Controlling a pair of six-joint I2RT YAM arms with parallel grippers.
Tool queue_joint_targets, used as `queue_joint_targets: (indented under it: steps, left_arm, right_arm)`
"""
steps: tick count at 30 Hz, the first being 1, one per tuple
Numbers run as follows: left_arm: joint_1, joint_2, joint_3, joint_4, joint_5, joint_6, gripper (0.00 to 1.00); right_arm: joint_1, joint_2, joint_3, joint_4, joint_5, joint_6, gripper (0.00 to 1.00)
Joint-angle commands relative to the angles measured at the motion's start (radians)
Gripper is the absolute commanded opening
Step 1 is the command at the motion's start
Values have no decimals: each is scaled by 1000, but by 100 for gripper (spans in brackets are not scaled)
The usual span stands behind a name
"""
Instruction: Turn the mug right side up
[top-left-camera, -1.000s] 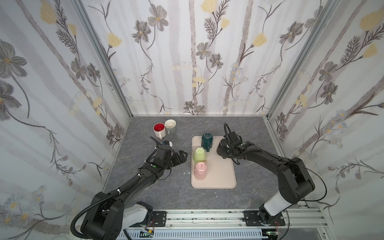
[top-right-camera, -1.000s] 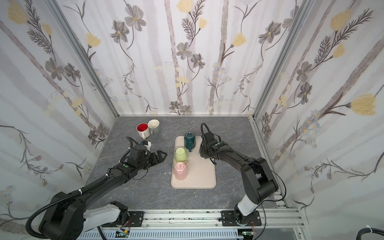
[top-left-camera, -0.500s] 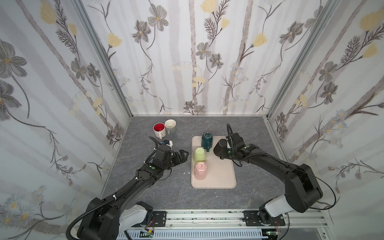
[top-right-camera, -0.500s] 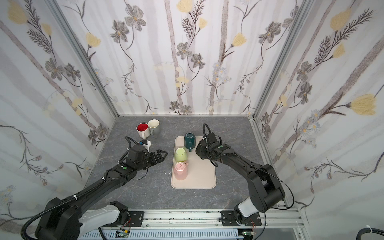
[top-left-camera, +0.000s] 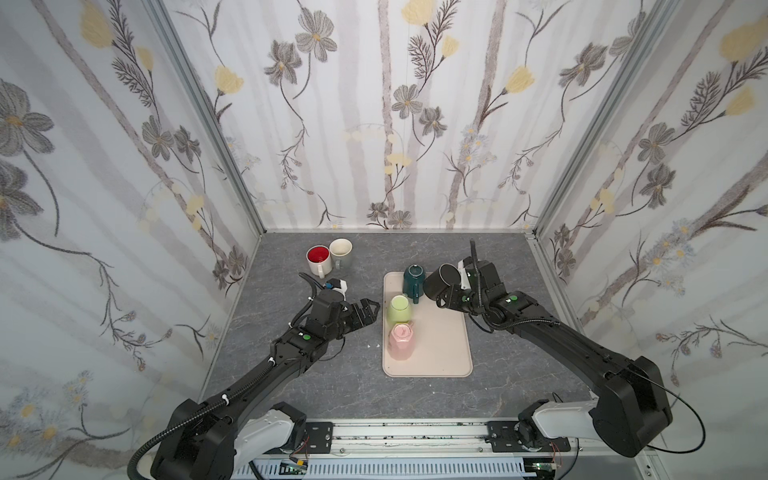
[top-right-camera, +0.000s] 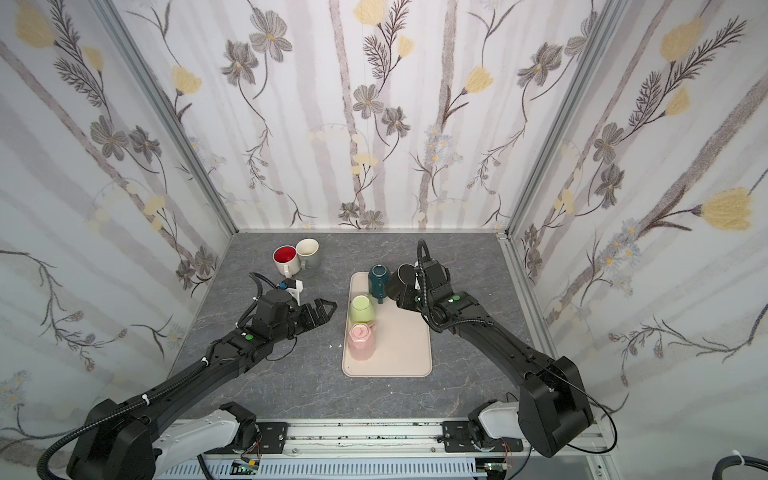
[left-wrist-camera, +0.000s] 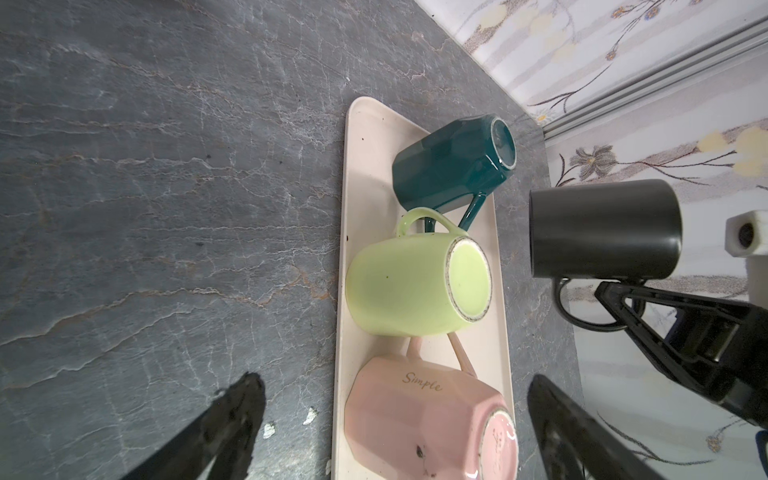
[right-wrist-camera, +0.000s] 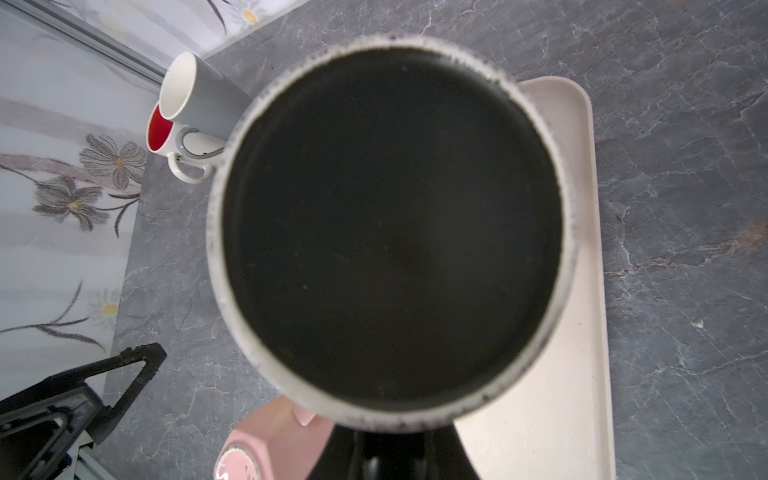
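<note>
Left arm (top-left-camera: 291, 357) stretched forward, low; left gripper (top-left-camera: 369, 312) jaws spread wide, pointing right. Right arm (top-left-camera: 552, 336) reaching inward; right gripper (top-left-camera: 444, 299) raised, jaws pinched near-closed.

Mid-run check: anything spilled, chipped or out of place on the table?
Two small white flecks lie on the grey table beside the tray, near the pink mug; chips or crumbs, I cannot tell. That mug, the green mug and the teal mug sit bottom-up on it. Nothing looks spilled.
</note>
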Motion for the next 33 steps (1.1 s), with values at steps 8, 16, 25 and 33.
queue_joint_targets:
  steps: [8,16,25,33]
  left_arm:
    - [-60,13,36,54,-30,-42,100]
    - [-128,56,87,119,-32,-88,100]
    - [-191,128,133,230,-23,-143,100]
    - [-213,151,143,342,40,-169,100]
  right_arm:
    - [0,-136,-26,193,-69,37,0]
    - [1,-240,-66,298,-83,52,0]
    - [4,-287,-97,354,-123,76,0]
    - [11,-319,-131,409,-151,114,0]
